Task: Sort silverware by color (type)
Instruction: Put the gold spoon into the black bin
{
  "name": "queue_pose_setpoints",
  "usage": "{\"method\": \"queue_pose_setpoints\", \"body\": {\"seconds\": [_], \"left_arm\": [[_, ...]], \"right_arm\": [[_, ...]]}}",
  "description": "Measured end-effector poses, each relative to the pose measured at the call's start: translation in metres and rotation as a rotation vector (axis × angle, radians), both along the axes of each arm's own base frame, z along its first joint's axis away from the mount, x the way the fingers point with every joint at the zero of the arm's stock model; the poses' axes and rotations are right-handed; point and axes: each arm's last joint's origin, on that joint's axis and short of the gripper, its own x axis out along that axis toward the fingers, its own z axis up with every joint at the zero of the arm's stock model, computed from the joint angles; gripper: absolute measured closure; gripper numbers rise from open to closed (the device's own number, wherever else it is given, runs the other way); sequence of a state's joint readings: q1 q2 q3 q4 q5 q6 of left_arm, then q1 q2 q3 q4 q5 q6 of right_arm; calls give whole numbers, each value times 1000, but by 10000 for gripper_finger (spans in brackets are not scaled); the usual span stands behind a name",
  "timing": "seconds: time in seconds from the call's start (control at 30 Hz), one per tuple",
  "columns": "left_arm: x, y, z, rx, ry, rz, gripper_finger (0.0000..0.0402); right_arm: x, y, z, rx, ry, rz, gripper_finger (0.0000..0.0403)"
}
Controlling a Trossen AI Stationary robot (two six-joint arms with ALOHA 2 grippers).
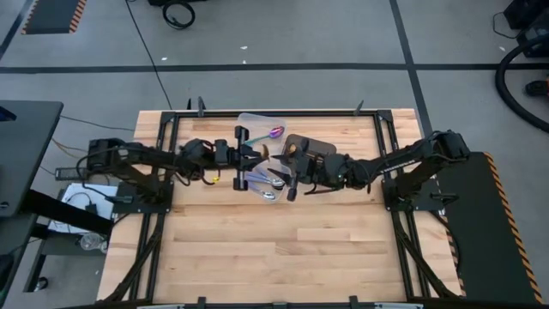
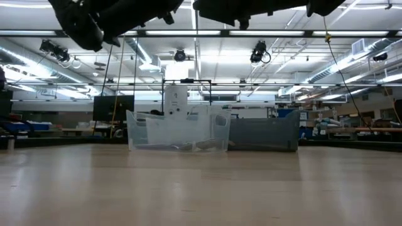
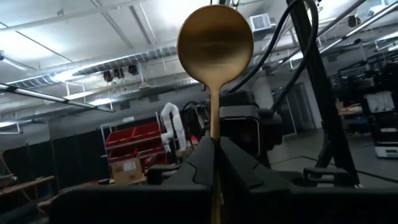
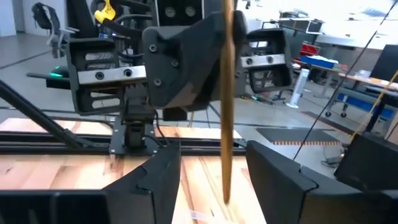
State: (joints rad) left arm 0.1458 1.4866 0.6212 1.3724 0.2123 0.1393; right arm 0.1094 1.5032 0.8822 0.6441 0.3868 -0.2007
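A gold spoon (image 3: 214,43) stands upright in the air over the middle of the table, bowl up, with my left gripper (image 3: 214,155) shut on its handle. In the right wrist view the handle (image 4: 227,124) hangs down in front of the left gripper. Its free end (image 4: 227,196) sits between the fingers of my right gripper (image 4: 214,186), which is open with a gap on each side. In the high view the left gripper (image 1: 254,163) and the right gripper (image 1: 292,176) face each other. A purple-blue spoon with a teal handle (image 1: 273,132) lies in a clear tub. My left gripper pinches the gold spoon's handle (image 3: 214,144) between its two fingers, a little below the bowl. The fingers come from the table's left, slanting slightly upward, and lie across the handle. The spoon is lifted clear and upright, its bowl above the fingers and its handle hanging below.
Two clear tubs stand under the grippers, one farther back (image 1: 257,124) and one nearer (image 1: 268,187) holding several spoons. A dark bin (image 1: 310,146) stands beside them on the right. The low view shows the tubs (image 2: 179,133) and bin (image 2: 264,132) far across the table. Bare wood (image 1: 274,249) fills the near half.
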Motion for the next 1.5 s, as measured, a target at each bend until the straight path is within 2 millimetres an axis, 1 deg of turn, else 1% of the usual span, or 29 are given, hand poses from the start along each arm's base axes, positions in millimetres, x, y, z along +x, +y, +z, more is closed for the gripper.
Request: {"method": "queue_pose_setpoints", "body": {"seconds": [0.17,0.3,0.43,0.7,0.8,0.9,1.07,1.2,1.27,1.37,1.5], "left_arm": [[17,-3,4,12,-11,-29,386],[18,-7,7,45,-32,-30,386],[18,-5,8,40,-35,-27,386],[19,-5,6,37,-16,-24,386],[20,-4,5,16,0,7,381],[21,-4,3,49,22,33,354],[21,-3,1,51,44,43,287],[19,-2,3,44,84,47,248],[17,1,2,23,149,56,236],[16,4,-2,-12,262,97,231],[13,7,-9,-75,396,120,230]], "right_arm": [[1,-7,2,-11,-12,-9,214],[1,-9,1,-34,-3,-15,235],[0,-8,2,-60,1,-32,270],[0,-8,-4,-25,54,-35,348],[0,-8,-5,-11,67,-35,381],[0,-8,-7,5,76,-36,382],[-2,-8,-5,10,72,-36,381],[-9,-10,2,13,82,-63,381],[-14,-11,4,14,110,-92,381],[-22,-13,6,31,162,-134,381],[-28,-19,-2,69,262,-193,380]]}}
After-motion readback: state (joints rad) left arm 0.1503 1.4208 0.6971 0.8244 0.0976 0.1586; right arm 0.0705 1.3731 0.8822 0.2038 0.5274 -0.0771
